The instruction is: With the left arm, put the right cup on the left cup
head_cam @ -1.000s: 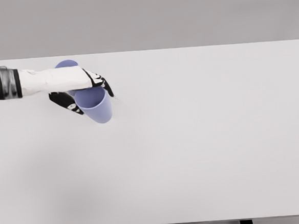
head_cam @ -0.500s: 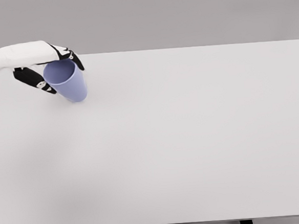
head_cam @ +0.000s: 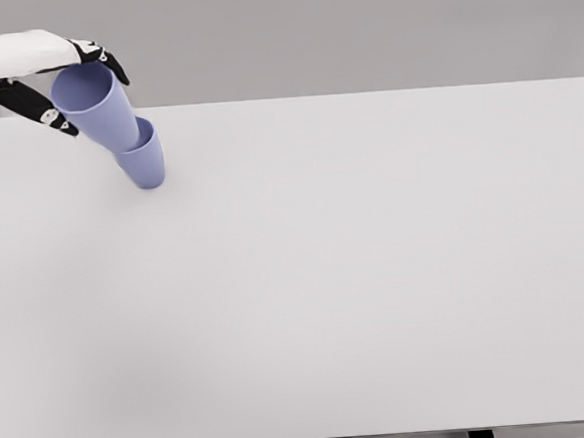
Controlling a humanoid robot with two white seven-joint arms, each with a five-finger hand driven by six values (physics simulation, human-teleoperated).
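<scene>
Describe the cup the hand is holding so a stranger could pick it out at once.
Start at the far left corner of the white table, where the left hand comes in from the picture's left edge. Two lilac cups are there, one held above the other. The held cup is the upper one, tilted, its open mouth facing the camera, its base still above the lower cup.

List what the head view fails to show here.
- Left hand: its forearm is cut off by the picture's left edge.
- Lower cup: its mouth is partly covered by the upper cup, so not all of its rim is seen.
- Right arm: out of frame.
</scene>
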